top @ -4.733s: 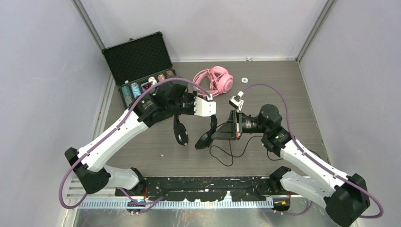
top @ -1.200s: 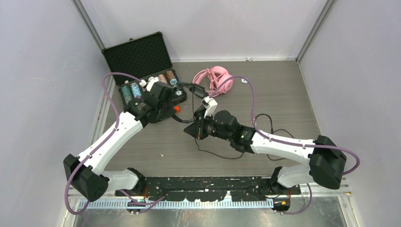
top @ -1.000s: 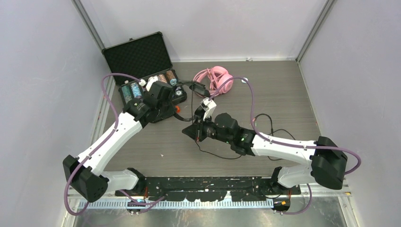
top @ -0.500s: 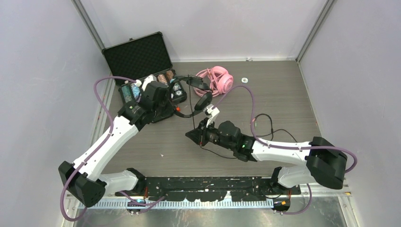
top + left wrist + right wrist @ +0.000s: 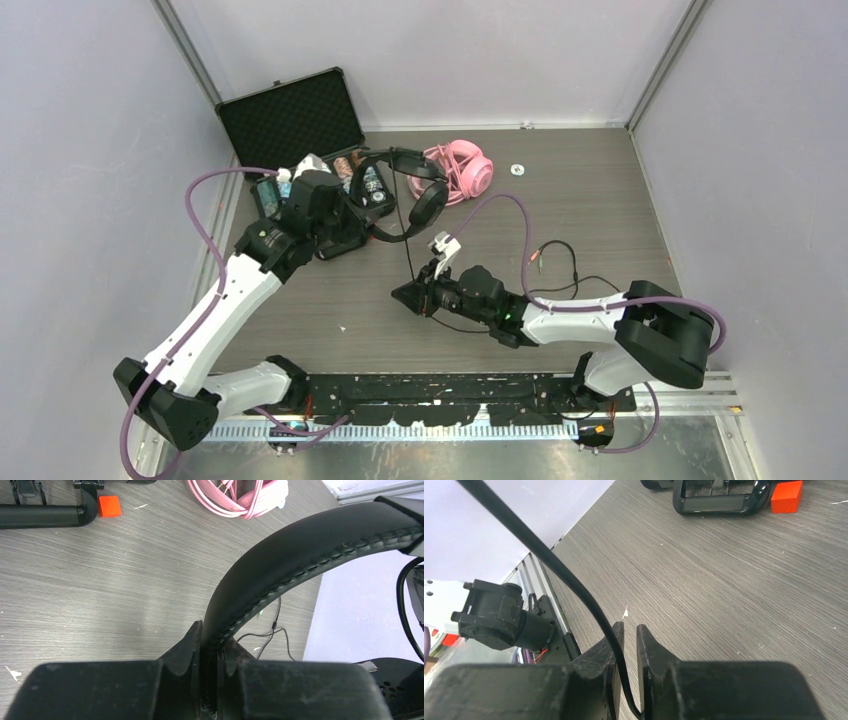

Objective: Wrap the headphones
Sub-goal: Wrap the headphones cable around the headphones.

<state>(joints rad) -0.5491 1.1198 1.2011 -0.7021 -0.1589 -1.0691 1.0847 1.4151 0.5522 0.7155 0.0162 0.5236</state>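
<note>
Left wrist view: left gripper [image 5: 210, 647] jaws are clamped on the headband of the black headset [image 5: 310, 550]. The band sits betw. both fingers and arcs up and to the right out of the jaws. Top external view: the headset is held off the table [image 5: 620, 210], over its far-left part, just in front of the case [image 5: 290, 120] and just beside the pink headset [image 5: 466, 170]. The pink headset lies on the table at far centre, with its pink cable [image 5: 425, 160] bunched against it.

The black cable [image 5: 406, 250] hangs from the raised headset down to the right gripper [image 5: 412, 296], which is low over table centre. Right wrist view: jaws narrow, slim gap. The cable passes betw. the fingertips along the inner face of one finger. Cannot tell whether the pads pinch it. Past the gripper, the rest of the cable lies in loose loops on the table toward the right.

Case: lid open, foam-lined, leaning back toward the far-left corner. The lower tray holds a row of small jars [image 5: 346, 162], partly hidden by the left arm [image 5: 240, 290]. An orange block [image 5: 109, 506] lies on the table.
</note>
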